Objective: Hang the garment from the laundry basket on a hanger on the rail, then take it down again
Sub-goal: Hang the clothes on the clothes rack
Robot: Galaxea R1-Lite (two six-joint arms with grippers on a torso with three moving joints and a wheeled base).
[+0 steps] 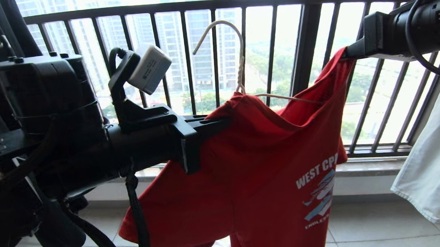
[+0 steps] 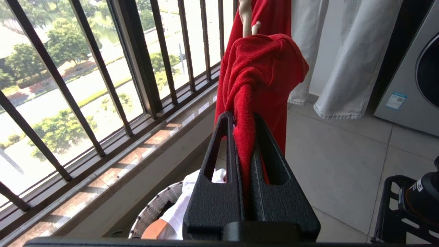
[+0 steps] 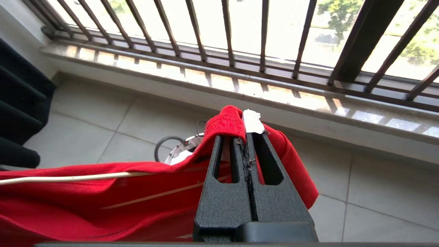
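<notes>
The red garment (image 1: 260, 174) with its "WEST C" print hangs stretched between my two grippers in front of the railing. My left gripper (image 1: 225, 122) is shut on one shoulder of it, and my right gripper (image 1: 347, 53), at about the same height, is shut on the other side. The cream hanger (image 1: 238, 51) sits inside the neck, its hook pointing up free in the air. From the left wrist, the gripper (image 2: 244, 118) pinches bunched red cloth (image 2: 264, 68). From the right wrist, the gripper (image 3: 246, 137) pinches red hem (image 3: 223, 123) and a white label. The laundry basket (image 2: 154, 209) stands below. The rail is out of view.
The black railing (image 1: 217, 63) of vertical bars runs close behind the shirt above a stone ledge (image 1: 373, 166). Pale garments (image 1: 432, 157) hang at the right, a black one (image 3: 17, 120) at the left. A washing machine (image 2: 408, 68) stands beyond the pale clothes.
</notes>
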